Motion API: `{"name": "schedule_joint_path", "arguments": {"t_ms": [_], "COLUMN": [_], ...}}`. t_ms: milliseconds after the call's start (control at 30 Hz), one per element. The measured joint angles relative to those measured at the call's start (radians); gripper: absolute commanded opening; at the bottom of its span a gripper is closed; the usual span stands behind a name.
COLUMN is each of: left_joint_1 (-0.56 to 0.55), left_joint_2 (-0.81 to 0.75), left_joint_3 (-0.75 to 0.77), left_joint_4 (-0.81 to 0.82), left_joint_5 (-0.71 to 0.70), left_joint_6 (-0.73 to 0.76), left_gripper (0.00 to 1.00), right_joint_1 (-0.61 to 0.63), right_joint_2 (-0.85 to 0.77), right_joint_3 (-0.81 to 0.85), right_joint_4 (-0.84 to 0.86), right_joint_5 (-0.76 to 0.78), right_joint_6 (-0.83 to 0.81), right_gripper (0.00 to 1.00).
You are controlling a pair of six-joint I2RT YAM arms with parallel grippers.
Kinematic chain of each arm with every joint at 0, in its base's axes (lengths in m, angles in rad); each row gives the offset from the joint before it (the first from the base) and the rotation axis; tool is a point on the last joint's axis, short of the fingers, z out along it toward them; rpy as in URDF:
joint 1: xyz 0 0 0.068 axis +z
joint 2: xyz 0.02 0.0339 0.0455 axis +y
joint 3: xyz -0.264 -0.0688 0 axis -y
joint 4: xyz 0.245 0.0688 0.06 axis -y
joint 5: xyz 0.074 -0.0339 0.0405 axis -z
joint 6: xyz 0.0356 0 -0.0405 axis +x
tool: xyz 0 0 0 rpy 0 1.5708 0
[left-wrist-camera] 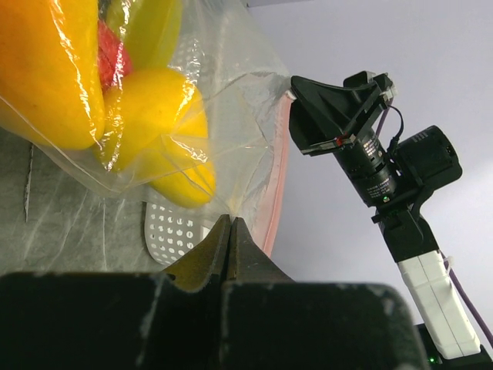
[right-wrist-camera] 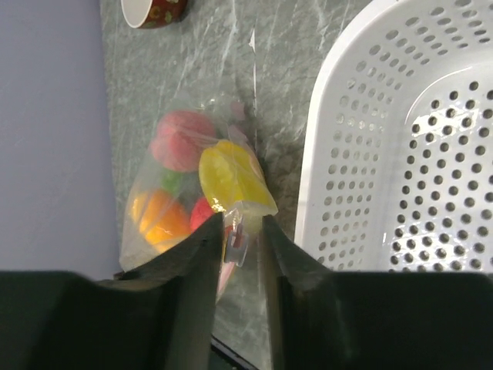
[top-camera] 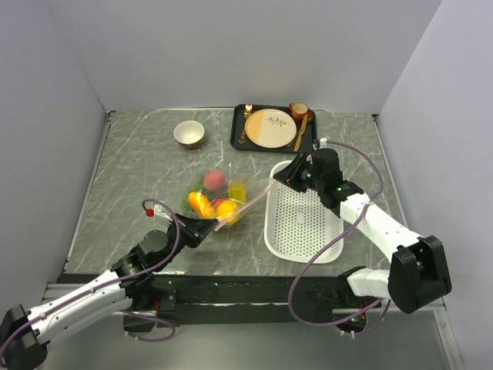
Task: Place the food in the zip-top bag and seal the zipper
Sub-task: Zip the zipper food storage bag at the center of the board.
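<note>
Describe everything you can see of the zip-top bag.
The zip-top bag is clear, crinkly plastic with a pale pink zipper along its mouth. It rests on the table, bulging with food: pink, yellow, orange, red, green pieces. The left gripper is shut on one end; the zipper's other end sits between the jaws of the right gripper, beside the white basket.

Bright, even overhead light, soft shadows, blurred wrist-view foregrounds

Basket [top-camera: 303,223]: white, perforated, on my right side.
Bowl [top-camera: 189,133]: I see it far back, left of the tray.
Tray [top-camera: 236,143]: black; holds plate [top-camera: 269,127], cup [top-camera: 299,111], spoon [top-camera: 301,132], fork [top-camera: 246,123].
</note>
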Motion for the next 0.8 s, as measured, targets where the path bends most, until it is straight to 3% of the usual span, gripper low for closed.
{"name": "schedule_joint_path", "arguments": {"t_ms": [200, 333, 433, 600, 700, 800], "left_joint_1": [0.0, 0.0, 0.0, 0.0, 0.0, 0.0], "left_joint_2": [-0.006, -0.005, -0.006, -0.005, -0.005, -0.002], "left_joint_3": [-0.003, -0.004, -0.009, -0.028, -0.03, -0.03], "left_joint_4": [0.0, 0.0, 0.005, 0.016, 0.021, 0.024], "left_joint_5": [0.0, 0.0, 0.0, 0.0, 0.0, 0.0], "left_joint_6": [0.0, -0.001, -0.004, -0.008, -0.008, -0.008], "left_gripper": [0.01, 0.01, 0.01, 0.01, 0.01, 0.01], "right_joint_1": [0.0, 0.0, 0.0, 0.0, 0.0, 0.0], "right_joint_2": [-0.002, -0.009, -0.013, -0.019, -0.02, -0.02], "right_joint_3": [0.0, 0.0, -0.001, -0.002, -0.002, -0.002], "right_joint_4": [0.003, 0.005, 0.006, 0.003, 0.001, 0.001], "right_joint_5": [-0.001, -0.004, -0.01, -0.015, -0.023, -0.029], "right_joint_6": [0.003, 0.005, 0.009, 0.01, 0.01, 0.01], "right_gripper": [0.42, 0.27, 0.27, 0.38, 0.38, 0.31]}}
